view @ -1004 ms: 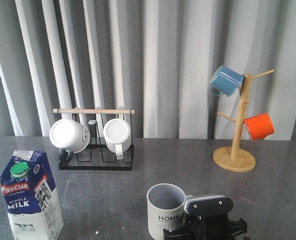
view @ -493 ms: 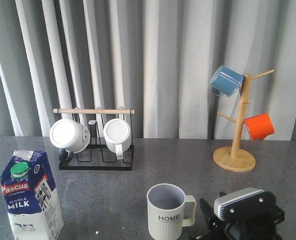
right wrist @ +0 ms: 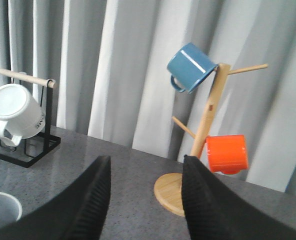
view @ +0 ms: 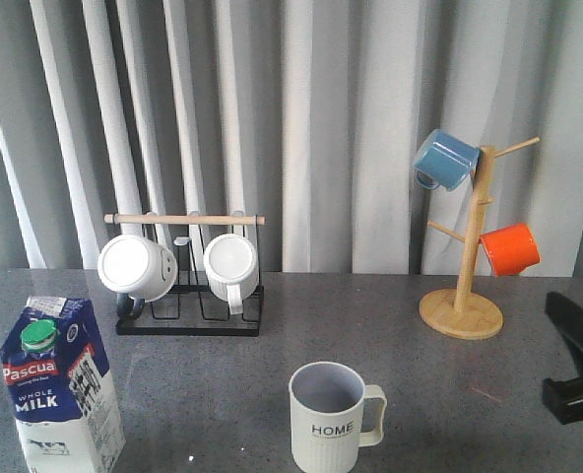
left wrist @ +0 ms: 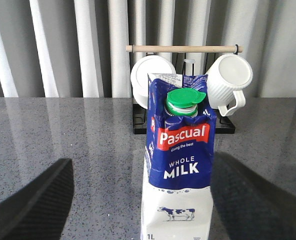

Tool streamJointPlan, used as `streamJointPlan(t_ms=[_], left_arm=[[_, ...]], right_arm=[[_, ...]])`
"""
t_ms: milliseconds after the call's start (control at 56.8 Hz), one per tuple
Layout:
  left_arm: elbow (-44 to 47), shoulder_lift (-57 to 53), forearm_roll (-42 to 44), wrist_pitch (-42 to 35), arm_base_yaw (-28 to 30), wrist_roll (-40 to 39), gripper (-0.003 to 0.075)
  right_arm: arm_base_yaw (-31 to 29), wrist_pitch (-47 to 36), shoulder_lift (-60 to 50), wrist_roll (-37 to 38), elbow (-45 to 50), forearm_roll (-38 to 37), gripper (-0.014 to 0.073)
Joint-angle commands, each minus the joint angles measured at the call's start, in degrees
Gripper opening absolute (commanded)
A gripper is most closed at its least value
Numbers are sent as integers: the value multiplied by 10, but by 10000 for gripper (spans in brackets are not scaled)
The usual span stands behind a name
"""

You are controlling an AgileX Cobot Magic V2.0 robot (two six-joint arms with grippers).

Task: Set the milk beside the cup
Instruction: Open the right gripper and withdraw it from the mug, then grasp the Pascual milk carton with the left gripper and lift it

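- R gripper (right wrist: 143, 200) has been pulled off the cup (view: 331, 419) within approx 1 s: it was right at the handle, now it is seen only at the far R edge of the front view, well apart from the cup.
- Cup is left upright on the table (view: 272, 325), front-centre, handle toward R, "HOME" text facing cam. Nothing is held by R; fingers are spread, gap is clear in R wrist view.
- Implication (judgement): cup side is done, milk move not yet started; next step falls to L arm.
- Milk (left wrist: 178, 165) is unmoved in the front view, at front-L of table, well apart from cup.
- L gripper (left wrist: 143, 200) is lined up on milk, fingers wide open, one dark pad each side of carton, no contact visible.
- Milk look: tall gable-top carton, blue upper, white base w/ cow print, green round cap, red "Pascual" band, white "WHOLE MILK". Upright, no dents seen.
- Rigid flat sides, so a side pinch is judged OK; tall, so tip risk if grabbed high.
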Motion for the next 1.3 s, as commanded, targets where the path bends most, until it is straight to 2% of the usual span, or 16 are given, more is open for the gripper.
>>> streamJointPlan(t_ms=[0,88,194,1180,1285], left_arm=[[-20,2,-1,-44,-2,-6,533],[-20,2,-1,-44,-2,-6,533],[-20,2,-1,-44,-2,-6,533],[-20,2,-1,-45,-2,-6,533],[-20,1,-1,-94,-8,-61,572]], right_arm=[[-29,-1,-45,65,-20,-85,302],[-40,39,-72,109,-20,-124,204],[-44,86,-102,128,-18,-132,-17],[-44,89,-121,121,-18,-130,-8],[-44,89,-121,121,-18,-130,-8]])
